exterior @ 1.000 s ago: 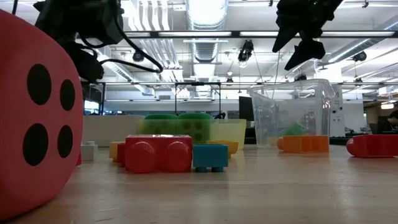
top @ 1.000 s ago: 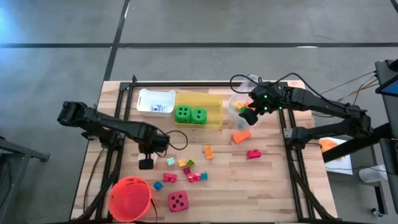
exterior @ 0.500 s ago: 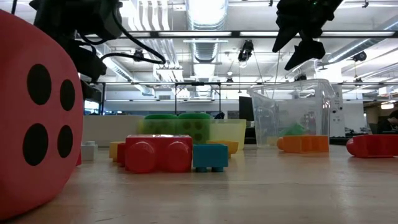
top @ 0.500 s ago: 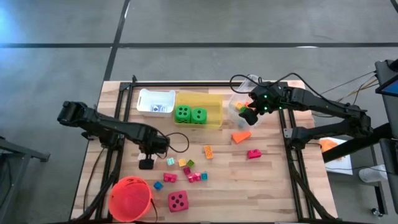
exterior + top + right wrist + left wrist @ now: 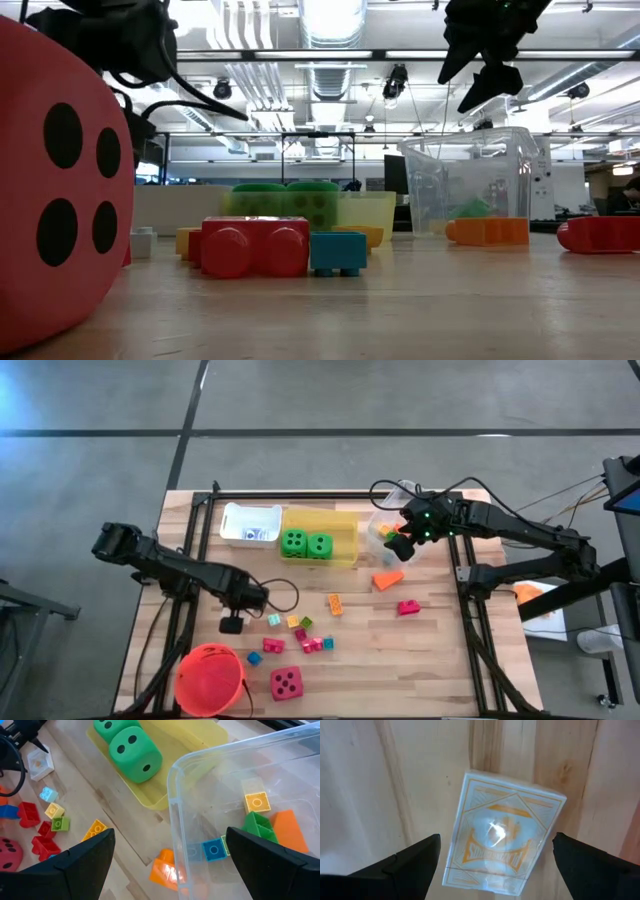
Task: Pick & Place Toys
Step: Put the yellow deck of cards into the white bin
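A white picture card (image 5: 502,835) with an orange print lies flat on the wood. My left gripper (image 5: 496,837) points straight down over it, open, one finger on either side and neither touching; the high view shows it (image 5: 232,623) left of the small bright blocks (image 5: 298,635). My right gripper (image 5: 400,546) hangs open over the clear bin (image 5: 383,530), holding nothing. Two green dice (image 5: 306,544) sit in the yellow bin (image 5: 335,550). The pink-red die (image 5: 286,682) and the orange wedge (image 5: 388,578) rest on the table.
An orange-red bucket (image 5: 210,678) stands at the near left, close to my left arm. A white bin (image 5: 250,523) sits at the far left. The clear bin (image 5: 220,775) holds several blocks. A red block (image 5: 408,607) lies at the right. Bare wood shows near the front right.
My left gripper has sunk a little toward the white card, shifting slightly toward the table's near edge and rolling a bit; its fingers stay open.
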Robot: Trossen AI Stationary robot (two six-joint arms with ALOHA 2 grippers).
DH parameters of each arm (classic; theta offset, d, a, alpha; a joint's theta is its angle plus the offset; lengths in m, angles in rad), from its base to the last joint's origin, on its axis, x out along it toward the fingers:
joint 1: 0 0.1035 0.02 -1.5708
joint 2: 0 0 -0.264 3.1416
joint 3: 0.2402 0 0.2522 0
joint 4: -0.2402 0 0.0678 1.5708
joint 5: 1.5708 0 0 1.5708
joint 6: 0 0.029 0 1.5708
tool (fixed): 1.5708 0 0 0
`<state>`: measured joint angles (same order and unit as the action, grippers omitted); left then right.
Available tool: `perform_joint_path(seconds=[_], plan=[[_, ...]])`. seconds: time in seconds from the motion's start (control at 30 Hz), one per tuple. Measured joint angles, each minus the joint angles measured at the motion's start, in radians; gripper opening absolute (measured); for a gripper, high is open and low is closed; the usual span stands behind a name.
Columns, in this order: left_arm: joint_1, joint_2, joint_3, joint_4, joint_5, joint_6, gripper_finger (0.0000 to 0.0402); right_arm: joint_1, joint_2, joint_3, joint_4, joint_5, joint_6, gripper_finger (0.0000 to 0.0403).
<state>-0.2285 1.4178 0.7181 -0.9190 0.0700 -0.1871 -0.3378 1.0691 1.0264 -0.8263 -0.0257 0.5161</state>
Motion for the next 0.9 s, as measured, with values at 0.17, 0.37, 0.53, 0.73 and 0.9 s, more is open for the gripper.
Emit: perform_joint_path(seconds=[0.17,0.37,0.53,0.73,0.9], plan=[[-0.015,0.0,-0.004,0.007,0.0,0.001,0.0372,0.0,0.0,0.0,0.001,0.0,0.0,0.0375],[-0.042,0.0,-0.004,0.014,0.0,0.001,0.0372,0.0,0.0,0.0,0.014,0.0,0.0,0.0375],[-0.054,0.0,-0.006,0.032,0.0,-0.004,0.0372,0.0,0.0,0.0,0.032,0.0,0.001,0.0375],[-0.054,0.007,-0.006,0.05,-0.026,-0.054,0.0372,0.0,0.0,0.0,0.033,0.0,0.004,0.0375],[-0.06,0.068,-0.005,0.051,-0.026,-0.072,0.0372,0.0,0.0,0.0,0.032,0.0,0.004,0.0375]])
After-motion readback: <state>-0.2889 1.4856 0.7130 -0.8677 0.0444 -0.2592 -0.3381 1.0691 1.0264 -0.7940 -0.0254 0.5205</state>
